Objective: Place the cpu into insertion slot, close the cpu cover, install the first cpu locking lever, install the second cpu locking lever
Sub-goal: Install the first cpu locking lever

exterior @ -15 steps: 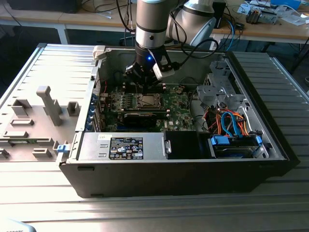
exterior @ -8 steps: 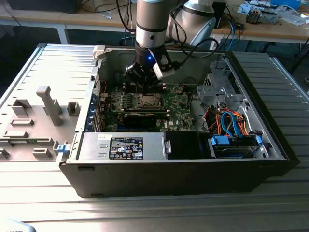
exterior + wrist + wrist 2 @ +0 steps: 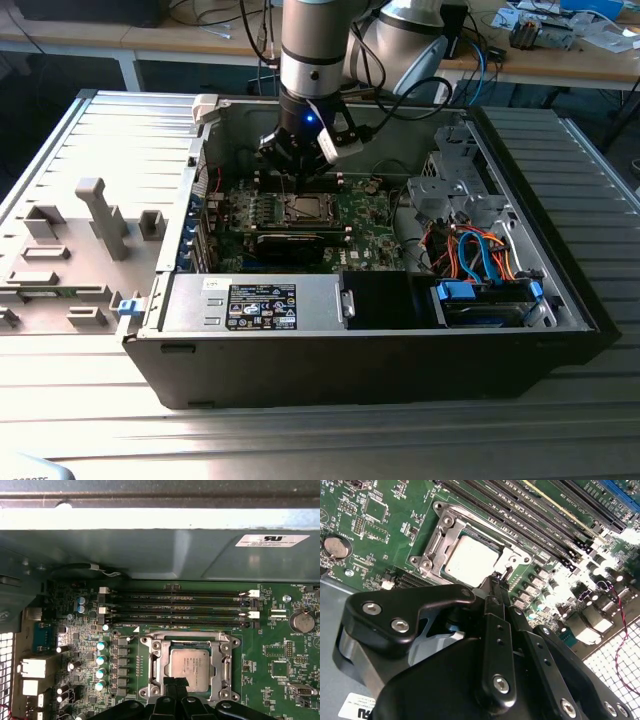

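Inside an open black tower computer case (image 3: 380, 370), the arm's black metal gripper (image 3: 297, 170) hangs just above the square, silvery-rimmed insertion slot (image 3: 305, 208) on the green motherboard (image 3: 365, 225). In both wrist views the small flat square cpu (image 3: 189, 664) with its dull silver-grey top lies seated in the slot, framed by the thin silvery cpu cover (image 3: 159, 666), which lies flat around it. The gripper's narrow black fingers (image 3: 496, 591) are pressed together with nothing between them, their tips at the cover's edge; contact cannot be judged. The first wrist view adds long black memory slots (image 3: 180, 609) and a row of teal-topped capacitors (image 3: 101, 665). The exterior view takes in a grey labelled power-supply box (image 3: 255, 303), orange and blue cables (image 3: 470, 245) and the ribbed metal table (image 3: 120, 140).
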Controlling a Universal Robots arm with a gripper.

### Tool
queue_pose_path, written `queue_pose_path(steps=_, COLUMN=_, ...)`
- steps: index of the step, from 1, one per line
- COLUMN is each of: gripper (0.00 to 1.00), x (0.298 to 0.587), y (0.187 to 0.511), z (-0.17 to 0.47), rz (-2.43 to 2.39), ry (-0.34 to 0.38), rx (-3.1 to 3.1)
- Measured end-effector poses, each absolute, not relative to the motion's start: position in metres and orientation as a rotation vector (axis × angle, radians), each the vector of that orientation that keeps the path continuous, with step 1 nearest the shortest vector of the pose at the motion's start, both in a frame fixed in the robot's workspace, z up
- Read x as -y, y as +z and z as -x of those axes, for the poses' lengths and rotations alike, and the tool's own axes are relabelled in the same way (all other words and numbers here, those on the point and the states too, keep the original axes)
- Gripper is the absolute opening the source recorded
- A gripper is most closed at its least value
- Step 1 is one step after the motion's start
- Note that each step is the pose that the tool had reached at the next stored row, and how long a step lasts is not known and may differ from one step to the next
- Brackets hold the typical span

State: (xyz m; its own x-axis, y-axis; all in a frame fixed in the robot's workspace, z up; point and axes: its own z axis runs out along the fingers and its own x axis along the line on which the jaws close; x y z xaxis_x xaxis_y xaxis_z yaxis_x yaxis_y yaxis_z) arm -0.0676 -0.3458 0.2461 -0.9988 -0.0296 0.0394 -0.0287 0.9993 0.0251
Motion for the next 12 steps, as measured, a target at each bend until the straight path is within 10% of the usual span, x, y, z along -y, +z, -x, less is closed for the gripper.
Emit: queue_pose_path(steps=12, gripper=0.11, x=0.3438, y=0.2475, z=0.0753, rz=-0.045, ry=-0.037, rx=3.104)
